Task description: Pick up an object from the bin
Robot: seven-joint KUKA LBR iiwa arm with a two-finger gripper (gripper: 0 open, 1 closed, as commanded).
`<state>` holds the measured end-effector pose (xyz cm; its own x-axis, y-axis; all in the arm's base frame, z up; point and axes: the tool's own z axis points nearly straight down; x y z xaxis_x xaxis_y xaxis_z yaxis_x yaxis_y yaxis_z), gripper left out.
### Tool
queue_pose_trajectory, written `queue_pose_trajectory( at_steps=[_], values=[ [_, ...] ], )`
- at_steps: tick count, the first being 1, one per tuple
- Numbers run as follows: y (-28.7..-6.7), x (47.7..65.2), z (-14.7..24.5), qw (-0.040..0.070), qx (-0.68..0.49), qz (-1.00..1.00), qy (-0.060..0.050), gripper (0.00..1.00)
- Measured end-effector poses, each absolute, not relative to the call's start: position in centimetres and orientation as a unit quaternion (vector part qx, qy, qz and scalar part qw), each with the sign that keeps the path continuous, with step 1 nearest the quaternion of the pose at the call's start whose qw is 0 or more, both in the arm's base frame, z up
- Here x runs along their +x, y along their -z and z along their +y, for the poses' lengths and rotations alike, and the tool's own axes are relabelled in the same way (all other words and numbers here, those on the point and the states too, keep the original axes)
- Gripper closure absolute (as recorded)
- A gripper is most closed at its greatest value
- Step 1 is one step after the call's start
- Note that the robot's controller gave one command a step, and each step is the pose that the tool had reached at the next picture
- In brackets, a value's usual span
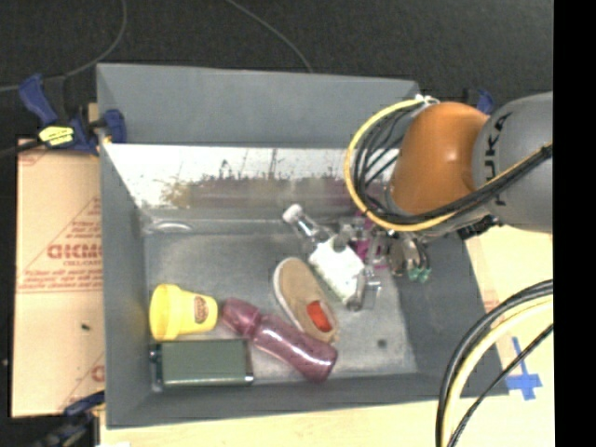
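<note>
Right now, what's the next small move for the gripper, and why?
Probably ease straight down on the white bottle. The gripper sits over its right end, beside the tan oval piece. The purple bottle and yellow tub lie farther left, so the white one looks like the nearest pick.

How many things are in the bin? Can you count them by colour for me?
Yellow: 1, the tub
Purple: 1, the long bottle
Dark green: 1, the flat box
Tan: 1, the shoe, red inside
White: 1, the small bottle
Total: 5
</note>
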<state>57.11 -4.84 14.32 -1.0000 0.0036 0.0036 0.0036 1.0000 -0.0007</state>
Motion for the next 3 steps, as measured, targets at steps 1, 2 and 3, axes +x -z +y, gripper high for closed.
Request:
queue_pose_trajectory(
  at_steps=[1,2,3],
  values=[
    [-14.8,57.3,-4.8,-0.002,-0.001,-1.000,-0.001,0.00],
    [-10.6,63.7,-6.7,-0.001,-0.057,-0.998,0.001,0.00],
    [-8.9,64.3,-7.2,-0.002,-0.045,-0.999,-0.001,0.00]
  ],
)
